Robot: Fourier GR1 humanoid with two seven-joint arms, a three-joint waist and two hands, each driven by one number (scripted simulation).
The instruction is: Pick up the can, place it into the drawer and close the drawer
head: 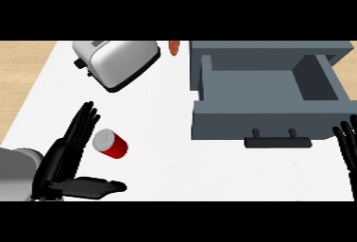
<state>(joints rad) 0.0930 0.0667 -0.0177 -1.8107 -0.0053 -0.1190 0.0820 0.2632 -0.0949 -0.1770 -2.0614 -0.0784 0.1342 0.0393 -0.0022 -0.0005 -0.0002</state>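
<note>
While the can (111,143) stands upright on the white counter (181,170), not yet grasped, it sits just to the right of the left hand (70,156), close beside the straight fingers (82,124) and above the outstretched thumb (97,187), so it is roughly inside the open span between them. Fingers are straight and together, thumb splayed away, nothing held; whether a finger touches the can I cannot tell. Can is red with a silver end; the silver end faces up, the red body runs down from it, so its long axis is upright. Left hand is clearly nearer; the right hand (346,142) shows only at the right edge, fingers straight and up, resting, well apart from the can. My read: the next move is for the left hand to shift right and curl across the can's short side. The grey drawer (209,118) stands open to the upper right, its handle (278,142) facing the robot, well apart from the can. A toaster (115,59) sits at the upper left, and an orange thing (174,47) just right of it.
</note>
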